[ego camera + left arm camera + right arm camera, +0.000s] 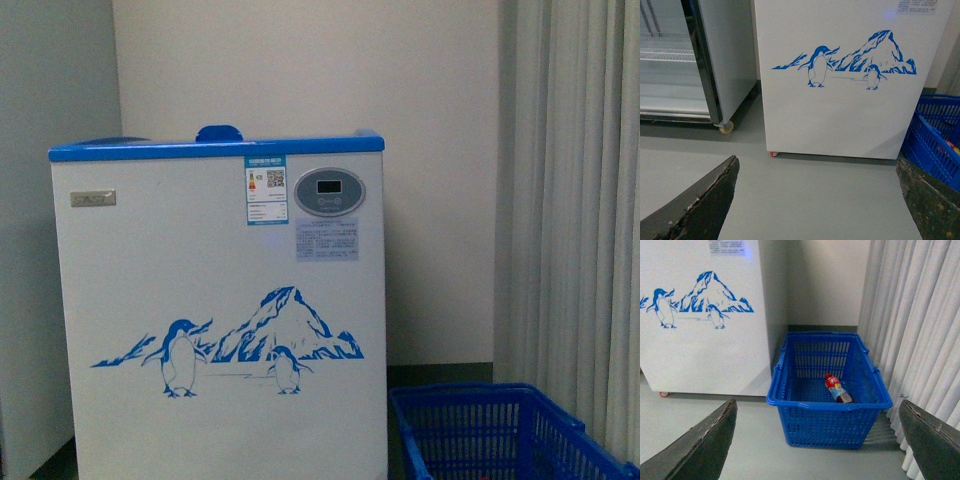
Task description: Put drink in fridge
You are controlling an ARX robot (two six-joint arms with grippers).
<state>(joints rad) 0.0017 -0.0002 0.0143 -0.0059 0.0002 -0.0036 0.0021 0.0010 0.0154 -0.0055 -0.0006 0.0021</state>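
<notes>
Standing against the wall, the white fridge [220,330] with its penguin print is seen, and just beside it on the floor the blue mesh basket [805,403] is set, near the curtain [920,330]. The drink [838,389] is found lying on its side inside that basket. The left gripper [816,162] and right gripper [817,404] are held wide apart, nothing between their fingers.

We see our left gripper [816,162] as two dark, wedge-shaped fingers [700,210]. They are matte grey-black, with scuffed, chipped edges and pale flecks. Our right gripper [817,402] has the same dark wedges, with thin, lighter, smoother edges.
</notes>
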